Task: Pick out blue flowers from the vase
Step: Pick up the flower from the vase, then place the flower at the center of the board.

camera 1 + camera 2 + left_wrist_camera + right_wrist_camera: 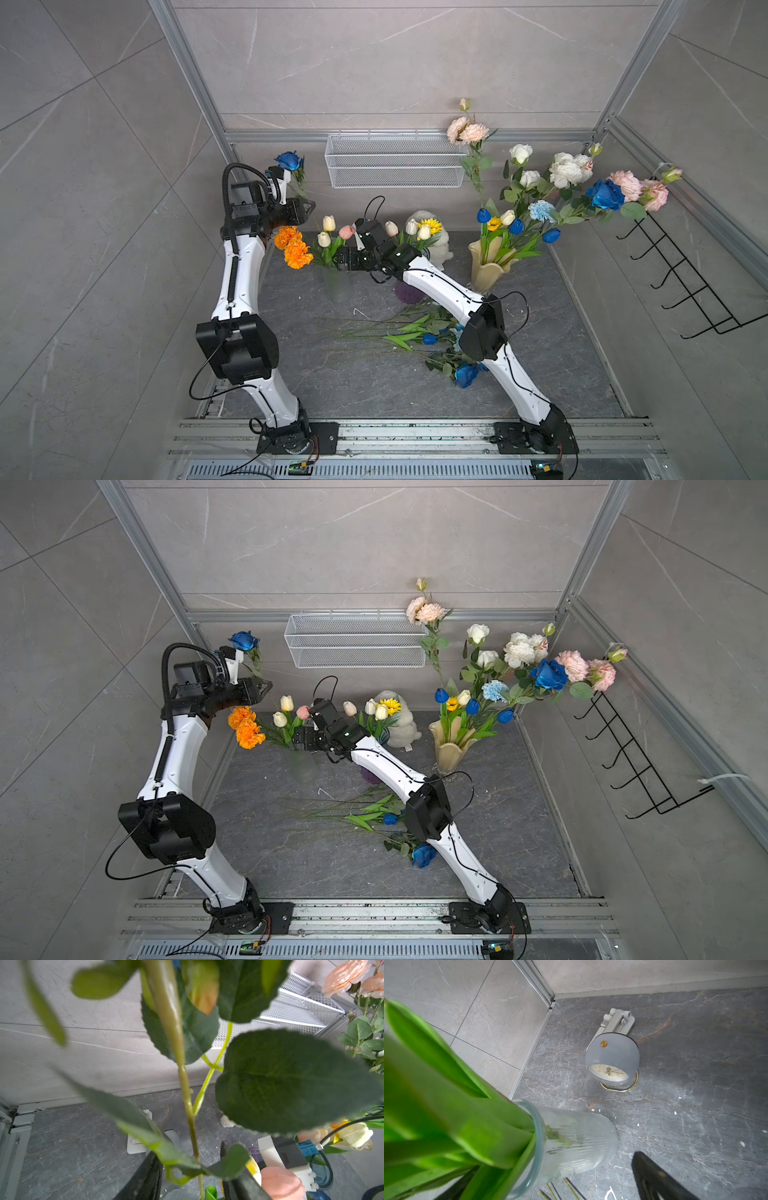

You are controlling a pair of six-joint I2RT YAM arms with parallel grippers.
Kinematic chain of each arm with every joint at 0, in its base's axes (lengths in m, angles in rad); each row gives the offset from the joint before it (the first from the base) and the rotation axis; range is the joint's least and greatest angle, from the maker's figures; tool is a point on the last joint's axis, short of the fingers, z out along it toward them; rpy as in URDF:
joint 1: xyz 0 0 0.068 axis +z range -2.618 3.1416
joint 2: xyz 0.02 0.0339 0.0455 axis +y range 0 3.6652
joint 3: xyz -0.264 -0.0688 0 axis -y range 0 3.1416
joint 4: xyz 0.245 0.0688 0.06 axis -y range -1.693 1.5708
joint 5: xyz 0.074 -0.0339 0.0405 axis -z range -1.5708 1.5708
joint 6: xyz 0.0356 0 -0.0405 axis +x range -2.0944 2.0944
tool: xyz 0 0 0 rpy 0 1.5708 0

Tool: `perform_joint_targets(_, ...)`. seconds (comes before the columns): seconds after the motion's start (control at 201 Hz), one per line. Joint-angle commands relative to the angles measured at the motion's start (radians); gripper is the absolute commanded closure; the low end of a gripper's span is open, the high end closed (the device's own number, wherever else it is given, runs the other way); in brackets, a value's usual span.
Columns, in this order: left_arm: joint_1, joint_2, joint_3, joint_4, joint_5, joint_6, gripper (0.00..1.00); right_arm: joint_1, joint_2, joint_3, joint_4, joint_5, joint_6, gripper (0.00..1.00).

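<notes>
A: What is the left gripper [306, 208] doing?
B: It is hovering left of centre in both top views, just above the orange marigolds [293, 247]. In the left wrist view its fingers [145, 1180] are standing apart. A green stem [188, 1105] is running between them with a gap on each side. Released, not pinching.
A: Whose stem?
B: The raised blue rose [289, 161], poking up at the upper left of the frame, past the arm's wrist. Leaves are blocking the lower stem, so I cannot tell where it is ending.
A: And the right gripper [340, 259]?
B: It is sitting at centre frame, jaws wide, straddling the neck of the frosted glass vase [581, 1142]. One finger [654, 1178] is showing clear of the glass; green tulip leaves [446, 1115] are hiding the other. It is grasping nothing.
A: Other blue flowers?
B: Right of centre, the cream vase [490, 266] is holding a second blue rose [605, 194], a pale blue carnation [541, 210] and dark-blue tulip buds [516, 226] among white and pink blooms. At lower centre, on the dark surface [374, 386], a loose blue rose [466, 375] and a blue tulip [430, 338] are lying among stems, partly under the right arm.
A: Anything else?
B: A grey clock [612, 1059] is showing in the right wrist view, near the frosted glass vase.
</notes>
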Motion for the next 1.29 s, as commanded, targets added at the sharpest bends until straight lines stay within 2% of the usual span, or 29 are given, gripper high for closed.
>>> perform_joint_targets(0.0, -0.006, -0.037, -0.025, 0.122, 0.100, -0.032, 0.65, 0.000, 0.014, -0.002, -0.022, -0.002, -0.011, 0.01)
perform_joint_targets(0.065, -0.006, -0.041, -0.035, 0.138, 0.103, -0.043, 0.78, 0.000, 0.021, 0.019, -0.038, 0.002, -0.019, 0.01)
perform_joint_targets(0.353, -0.005, -0.077, -0.049, 0.203, 0.104, -0.058, 0.92, 0.000, 0.023, 0.036, -0.047, -0.004, -0.026, 0.01)
perform_joint_targets(0.453, -0.004, -0.094, -0.044, 0.232, 0.105, -0.064, 1.00, 0.001, 0.024, 0.034, -0.047, -0.003, -0.024, 0.02)
perform_joint_targets(0.672, -0.004, -0.133, -0.018, 0.261, 0.105, -0.057, 1.00, 0.004, 0.037, 0.057, -0.067, 0.004, -0.034, 0.02)
perform_joint_targets(0.936, -0.003, -0.188, 0.132, 0.161, 0.088, 0.003, 1.00, 0.004, 0.032, 0.067, -0.070, 0.007, -0.039, 0.02)
perform_joint_targets(1.145, -0.004, -0.366, 0.090, 0.223, -0.052, 0.043, 1.00, 0.005, 0.012, 0.155, -0.097, 0.014, -0.061, 0.02)
perform_joint_targets(1.285, -0.004, -0.447, 0.119, 0.152, -0.130, 0.088, 1.00, 0.005, -0.038, 0.166, -0.107, 0.010, -0.073, 0.02)
